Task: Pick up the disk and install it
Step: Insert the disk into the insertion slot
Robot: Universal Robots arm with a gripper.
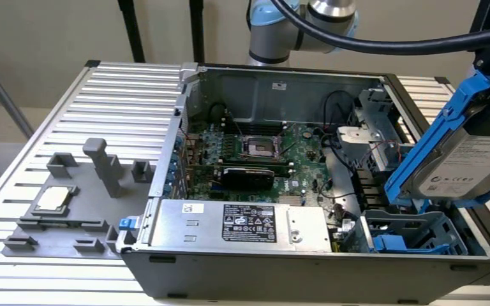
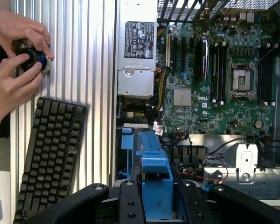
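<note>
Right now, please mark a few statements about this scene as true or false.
1. The gripper holds the flat silver-grey metal disk with blue plastic rails in the air. True.
2. A small square silver chip lies on the grey fixture outside the grey metal case. True.
3. The disk sits inside the blue plastic cage of the case. False: it hangs tilted, outside the cage.
4. The black keyboard lies inside the case. False: it lies on the ribbed table.

The exterior view looks down aslant over the whole computer case (image 1: 313, 271); the wrist view looks straight down, nearer; both share the motherboard (image 1: 305, 159)
</note>
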